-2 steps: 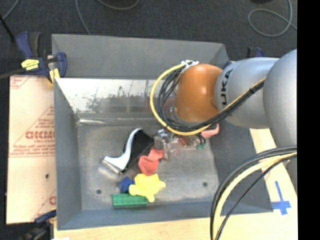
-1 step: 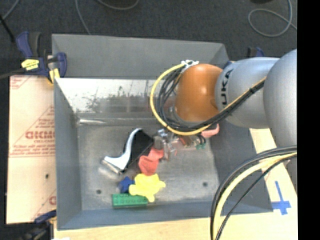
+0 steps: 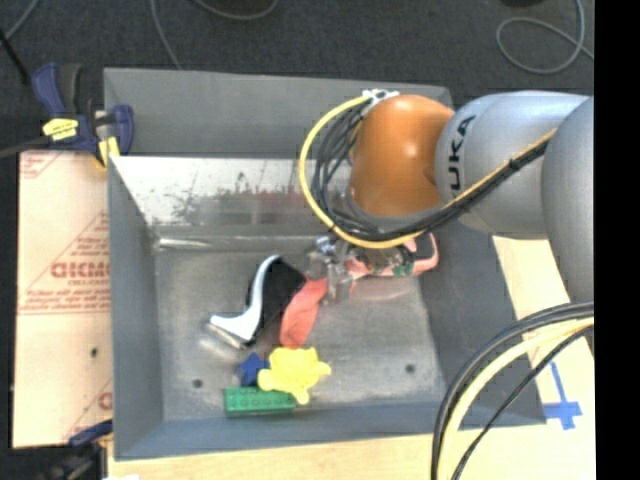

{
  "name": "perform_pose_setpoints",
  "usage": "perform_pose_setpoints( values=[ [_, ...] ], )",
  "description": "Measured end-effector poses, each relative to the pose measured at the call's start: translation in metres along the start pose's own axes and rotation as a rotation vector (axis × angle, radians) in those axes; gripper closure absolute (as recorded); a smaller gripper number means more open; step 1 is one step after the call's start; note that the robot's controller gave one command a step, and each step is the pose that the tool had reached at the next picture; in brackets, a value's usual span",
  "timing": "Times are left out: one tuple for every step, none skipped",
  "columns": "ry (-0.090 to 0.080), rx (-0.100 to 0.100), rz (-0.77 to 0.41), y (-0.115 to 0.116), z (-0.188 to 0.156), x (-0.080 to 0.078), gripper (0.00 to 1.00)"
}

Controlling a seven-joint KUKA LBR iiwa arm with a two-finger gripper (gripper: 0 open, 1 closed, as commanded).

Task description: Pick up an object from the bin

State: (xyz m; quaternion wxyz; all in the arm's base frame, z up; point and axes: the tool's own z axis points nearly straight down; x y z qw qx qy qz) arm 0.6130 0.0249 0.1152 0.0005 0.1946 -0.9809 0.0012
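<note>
Mid-bin | gripper (image 3: 333, 271) at upper end of pink strip (image 3: 300, 315) | yellow toy (image 3: 293, 371) near

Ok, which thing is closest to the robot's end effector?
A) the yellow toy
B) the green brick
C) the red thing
C: the red thing has its top end right at the end effector, while the yellow toy and the green brick lie farther off, nearer the bin's front wall.
</note>
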Motion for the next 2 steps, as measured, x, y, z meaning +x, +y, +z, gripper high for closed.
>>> perform_pose_setpoints(
  values=[
    [-0.001,-0.001,0.004,0.002,-0.067,0.004,1.0],
    [-0.001,-0.001,0.007,0.001,-0.091,0.002,1.0]
  ],
)
